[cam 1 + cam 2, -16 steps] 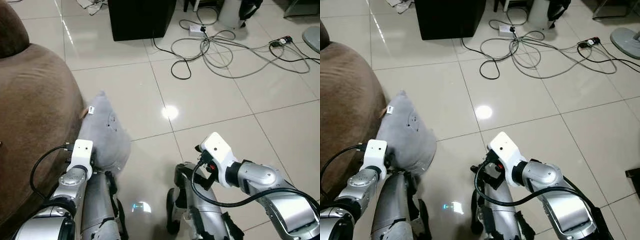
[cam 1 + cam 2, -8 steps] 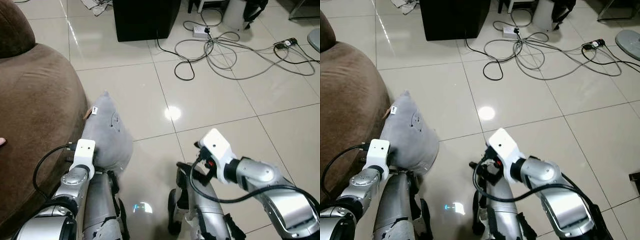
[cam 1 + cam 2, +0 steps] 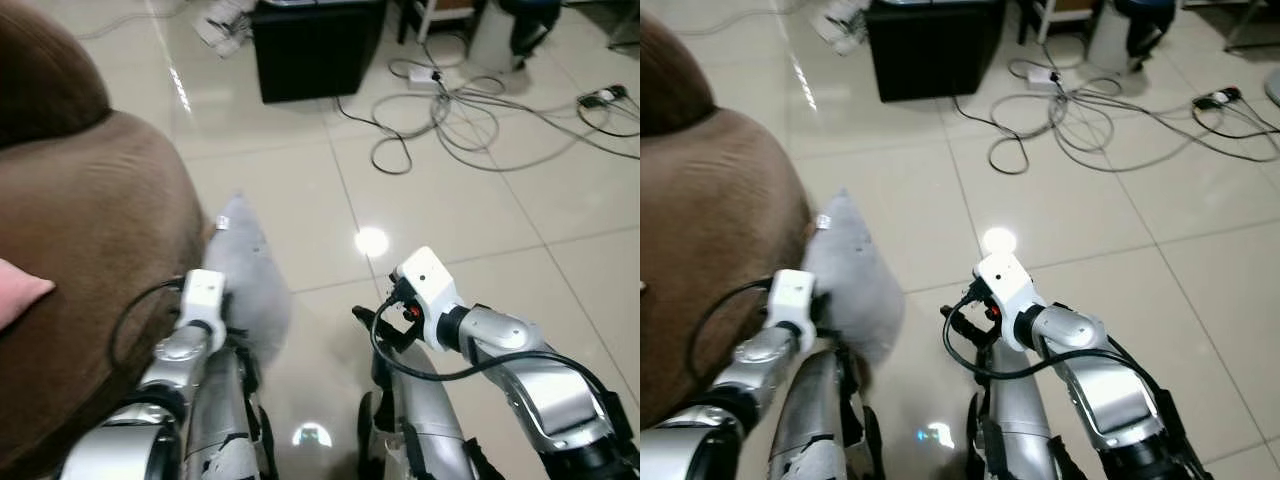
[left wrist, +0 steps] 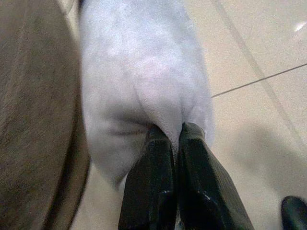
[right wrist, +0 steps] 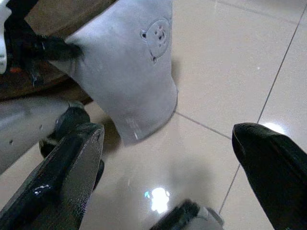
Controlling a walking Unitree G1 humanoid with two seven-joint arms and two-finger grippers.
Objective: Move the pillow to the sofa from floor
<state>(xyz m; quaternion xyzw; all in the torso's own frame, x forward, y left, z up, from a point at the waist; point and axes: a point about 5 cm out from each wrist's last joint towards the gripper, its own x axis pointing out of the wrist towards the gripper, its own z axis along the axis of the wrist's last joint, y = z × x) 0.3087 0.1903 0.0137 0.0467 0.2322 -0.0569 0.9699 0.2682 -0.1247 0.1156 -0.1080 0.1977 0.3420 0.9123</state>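
A glossy beige tiled floor (image 3: 560, 200) reflects a bright spot of light. A black cabinet (image 3: 318, 45) stands at the far edge, with crumpled white cloth (image 3: 222, 22) beside it. Tangled cables (image 3: 455, 110) sprawl across the tiles, reaching a white power strip (image 3: 438, 74).

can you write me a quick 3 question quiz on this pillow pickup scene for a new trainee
1. True or false: the left gripper is shut on a fold of the grey pillow.
2. What does the pillow lean against? A) the black cabinet B) the brown sofa C) the loose cables
3. Fill in: the right gripper has its fingers ____ and holds nothing.

Key
1. True. In the left wrist view the two black fingers pinch the pillow's fabric.
2. B. The pillow rests against the side of the brown sofa, with its lower end near the tiled floor; the black cabinet and the cables lie farther off.
3. open
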